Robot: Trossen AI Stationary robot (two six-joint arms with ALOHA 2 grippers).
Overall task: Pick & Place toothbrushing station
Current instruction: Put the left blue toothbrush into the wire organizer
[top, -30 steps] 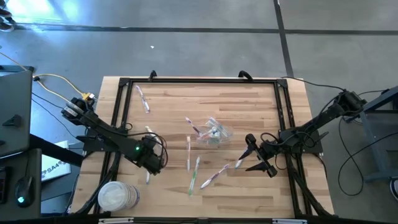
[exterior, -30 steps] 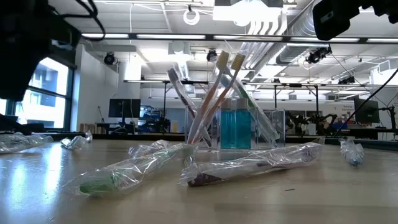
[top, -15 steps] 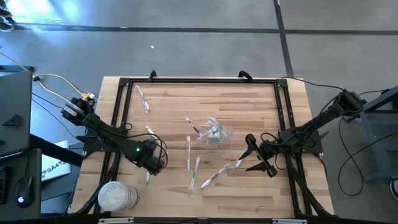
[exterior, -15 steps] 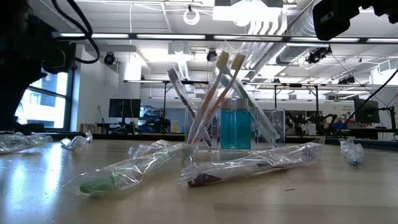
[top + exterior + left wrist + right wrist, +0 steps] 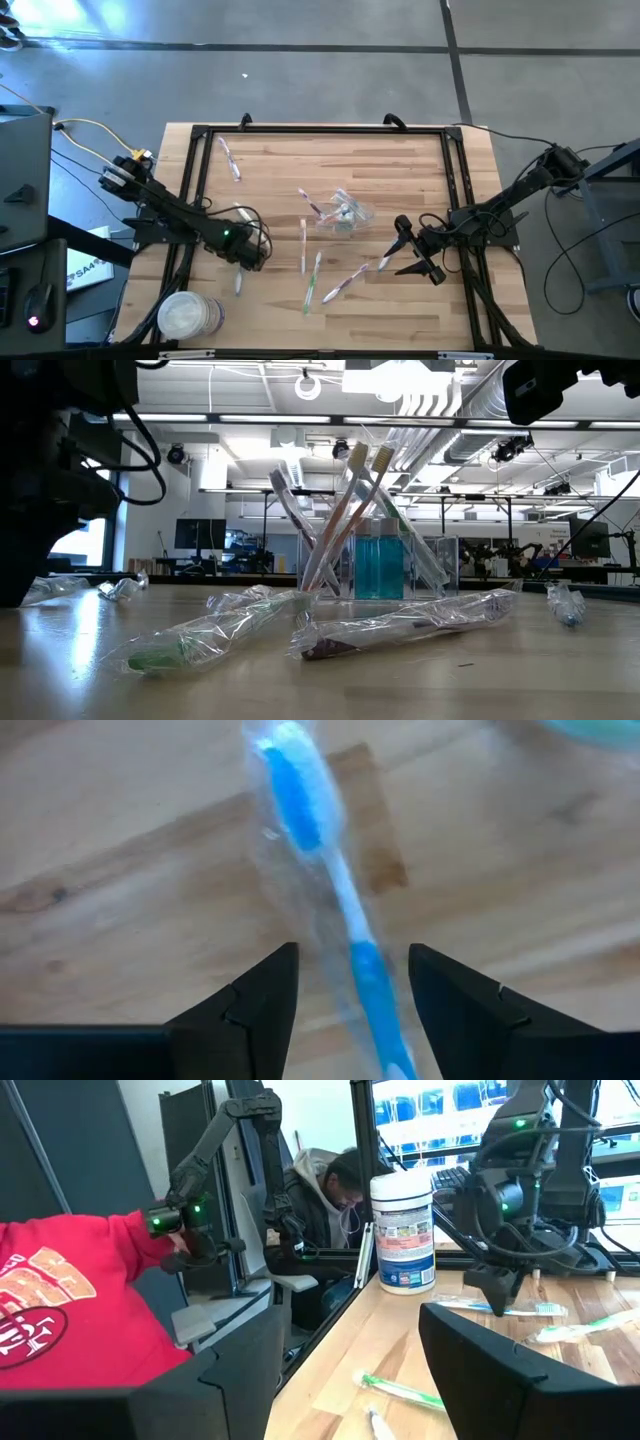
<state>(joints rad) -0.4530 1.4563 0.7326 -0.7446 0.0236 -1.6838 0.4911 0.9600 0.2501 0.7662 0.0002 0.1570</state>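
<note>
Progress: few brushes stand in the clear plastic holder [image 5: 375,565] | wrapped ones litter the wooden desk [image 5: 400,180] | my left fingers [image 5: 350,982] straddle a wrapped blue toothbrush [image 5: 330,880], apart, ungripped | right fingers [image 5: 410,252] wide, empty

Wrapped blue toothbrush [image 5: 335,910], handle end cut off at frame edge

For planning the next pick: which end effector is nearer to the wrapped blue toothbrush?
Left. The left end effector straddles the blue toothbrush, open; the right end effector waits across the table.
</note>
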